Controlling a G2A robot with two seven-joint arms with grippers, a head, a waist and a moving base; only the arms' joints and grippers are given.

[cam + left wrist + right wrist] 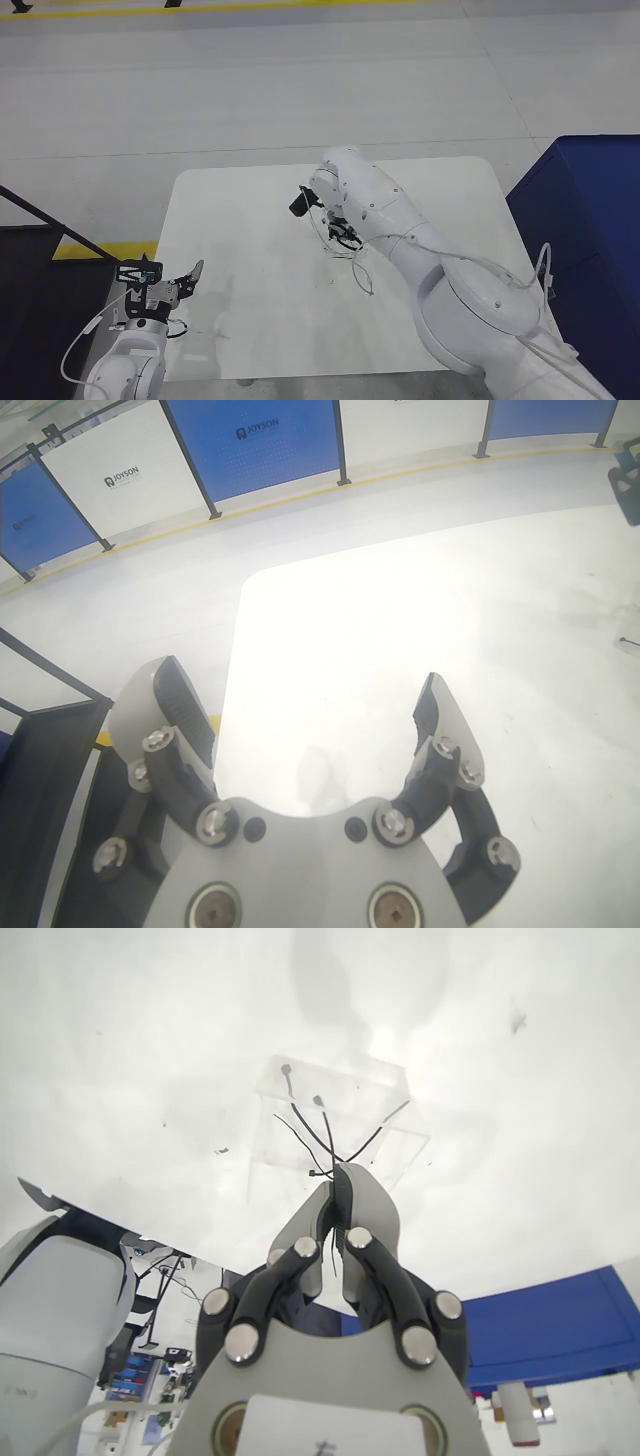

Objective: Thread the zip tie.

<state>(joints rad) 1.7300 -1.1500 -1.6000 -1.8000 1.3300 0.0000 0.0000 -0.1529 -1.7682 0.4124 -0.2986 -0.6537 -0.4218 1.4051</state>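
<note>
My right gripper [336, 1175] is shut on a thin black zip tie [328, 1135]; the tie's tail runs back between the fingers. The tie's head end lies inside a clear plastic box [400, 1093] on the white table, just beyond the fingertips, beside a few other black zip ties [299, 1120]. From above, the right gripper [343, 236] sits over the table's far middle. My left gripper [300, 672] is open with nothing between its fingers, low over the table's near left corner [190, 275].
The white table [250, 330] has rounded corners. A blue cabinet [590, 220] stands close to its right side and a black frame [40, 225] to its left. A small black scrap [627, 642] lies on the tabletop far from the left gripper.
</note>
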